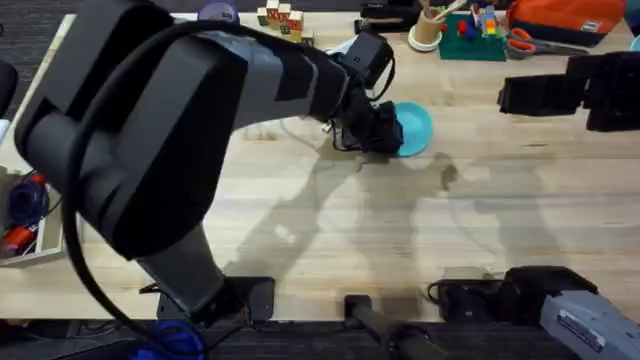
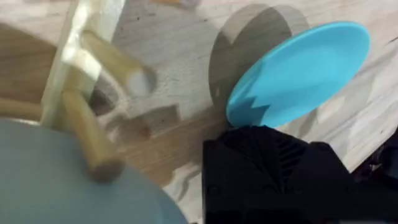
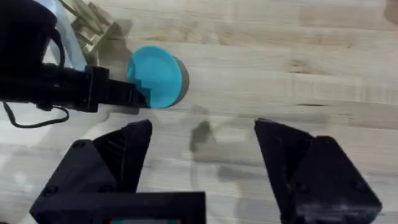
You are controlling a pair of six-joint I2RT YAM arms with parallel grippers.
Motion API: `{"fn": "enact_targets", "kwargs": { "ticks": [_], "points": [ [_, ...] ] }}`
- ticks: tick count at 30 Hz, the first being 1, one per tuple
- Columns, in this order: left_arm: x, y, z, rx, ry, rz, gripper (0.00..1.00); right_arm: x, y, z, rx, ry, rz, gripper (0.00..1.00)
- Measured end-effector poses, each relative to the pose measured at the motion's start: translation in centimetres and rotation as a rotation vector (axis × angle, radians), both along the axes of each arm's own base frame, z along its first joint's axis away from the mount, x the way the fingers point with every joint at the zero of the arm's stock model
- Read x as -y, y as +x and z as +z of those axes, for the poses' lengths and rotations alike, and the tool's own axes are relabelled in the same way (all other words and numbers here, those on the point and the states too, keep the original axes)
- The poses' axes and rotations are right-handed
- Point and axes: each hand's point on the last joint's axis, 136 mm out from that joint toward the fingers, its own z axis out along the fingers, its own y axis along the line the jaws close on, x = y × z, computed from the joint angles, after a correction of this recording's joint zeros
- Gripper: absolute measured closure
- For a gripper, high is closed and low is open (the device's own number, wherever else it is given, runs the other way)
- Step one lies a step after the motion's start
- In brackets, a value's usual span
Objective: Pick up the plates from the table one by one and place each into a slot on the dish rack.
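Plates are the concern, and going left to right: in the left wrist view a pale blue plate (image 2: pixel 56 180) already stands among the wooden pegs of the dish rack (image 2: pixel 93 81), and just to its right the left gripper (image 1: pixel 385 130) is closed on the edge of the turquoise plate (image 1: pixel 415 128), holding it tilted, its lower rim close to the table (image 1: pixel 330 220). From the fingers the plate sticks out away from the rack, so the rack lies back on the other side of the gripper; I judge the coming move turns on swinging the plate round until its edge lines up with a free slot between pegs. Farther right, the right gripper (image 3: pixel 202 162) hangs wide open and empty, well apart from the plate.
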Motion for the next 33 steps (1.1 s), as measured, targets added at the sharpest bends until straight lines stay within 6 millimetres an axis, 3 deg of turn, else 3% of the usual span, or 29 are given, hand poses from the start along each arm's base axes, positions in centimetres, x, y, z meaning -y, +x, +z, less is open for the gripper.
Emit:
{"fn": "enact_targets", "kwargs": {
  "ticks": [15,25,33],
  "points": [
    [0.0,0.0,0.0,0.000,0.000,0.000,0.961,0.0,0.5,-0.5,-0.025,0.001,0.001,0.009],
    [0.0,0.0,0.0,0.000,0.000,0.000,0.961,-0.5,3.8,-4.3,-0.162,0.066,0.028,0.010],
    [0.0,0.0,0.0,0.000,0.000,0.000,0.959,0.2,6.7,-4.9,-0.142,0.285,0.048,0.010]
  ]
}}
